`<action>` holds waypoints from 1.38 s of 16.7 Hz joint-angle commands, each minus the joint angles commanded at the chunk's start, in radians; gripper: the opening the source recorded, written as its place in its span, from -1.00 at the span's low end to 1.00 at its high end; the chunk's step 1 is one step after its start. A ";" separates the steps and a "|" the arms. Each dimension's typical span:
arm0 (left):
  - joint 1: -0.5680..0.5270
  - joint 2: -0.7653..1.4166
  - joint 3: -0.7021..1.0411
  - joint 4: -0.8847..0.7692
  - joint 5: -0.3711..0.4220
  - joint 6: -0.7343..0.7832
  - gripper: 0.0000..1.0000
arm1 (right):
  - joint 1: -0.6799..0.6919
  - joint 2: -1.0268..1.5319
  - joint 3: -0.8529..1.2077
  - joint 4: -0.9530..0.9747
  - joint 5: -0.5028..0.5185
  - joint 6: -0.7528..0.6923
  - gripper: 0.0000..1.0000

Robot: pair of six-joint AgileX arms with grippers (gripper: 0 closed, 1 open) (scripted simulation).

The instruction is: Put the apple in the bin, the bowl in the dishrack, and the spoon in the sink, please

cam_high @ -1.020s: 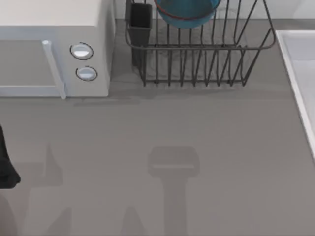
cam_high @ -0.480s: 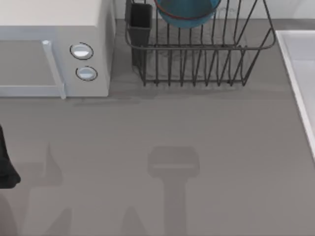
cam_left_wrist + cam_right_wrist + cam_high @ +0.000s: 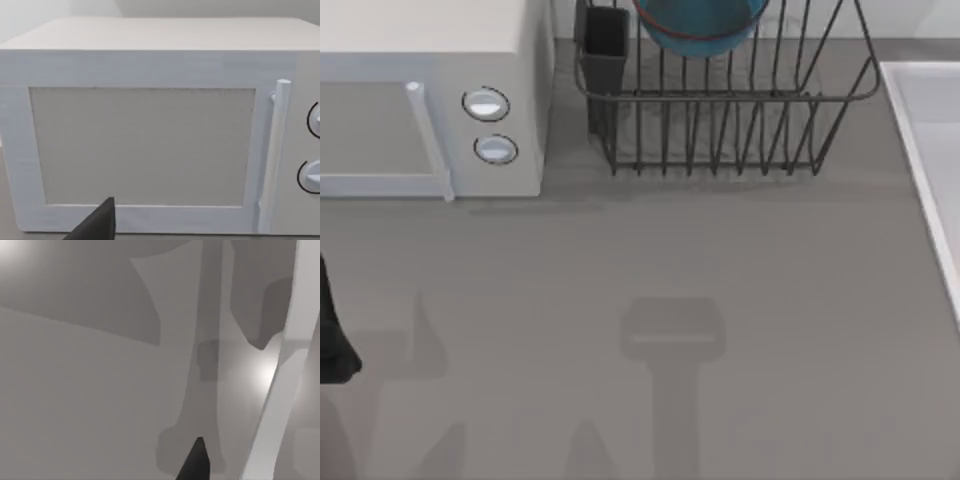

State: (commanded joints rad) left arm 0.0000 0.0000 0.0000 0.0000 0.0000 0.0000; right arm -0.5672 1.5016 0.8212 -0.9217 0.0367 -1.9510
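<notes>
The bowl (image 3: pixel 699 25) sat in the dishrack (image 3: pixel 720 110) at the counter's (image 3: pixel 720 260) far edge, beside the microwave (image 3: pixel 430 100); the sink's (image 3: pixel 930 150) rim lay at the right. Nothing had shifted over the last second, so that part of the job looked done. The left arm (image 3: pixel 332 330) rested at the left edge; I cannot tell either pincer's state.
</notes>
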 joint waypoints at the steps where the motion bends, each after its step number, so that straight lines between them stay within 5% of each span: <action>1: 0.000 0.000 0.000 0.000 0.000 0.000 1.00 | 0.000 -0.016 0.026 -0.046 0.000 0.000 -1.00; 15: 0.000 0.000 0.000 0.000 0.000 0.000 1.00 | 0.015 -0.047 0.208 -0.236 0.000 0.019 -1.00; 23: 0.000 0.000 0.000 0.000 0.000 0.000 1.00 | 0.140 0.421 0.826 -0.455 0.002 0.112 -1.00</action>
State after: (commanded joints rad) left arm 0.0000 0.0000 0.0000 0.0000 0.0000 0.0000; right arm -0.4271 1.9224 1.6473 -1.3772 0.0388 -1.8394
